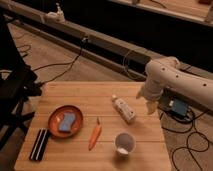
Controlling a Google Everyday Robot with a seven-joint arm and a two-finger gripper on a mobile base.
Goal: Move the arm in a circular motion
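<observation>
The arm (pixel 172 80) is thick, white and tubular with small dark dots, coming in from the right edge and bending down at a rounded joint. It tapers to the gripper (pixel 149 104), which hangs over the right edge of the wooden table (pixel 75 95), just right of a small white bottle (pixel 124 109) lying on its side. The gripper holds nothing that I can see.
On the table are an orange plate (pixel 54 124) with a blue sponge (pixel 66 122), a carrot (pixel 95 135), a white cup (pixel 124 143) and a black-and-white striped object (pixel 39 145). Cables (pixel 60 65) and a blue box (pixel 178 107) lie on the floor. A long rail (pixel 75 32) runs behind.
</observation>
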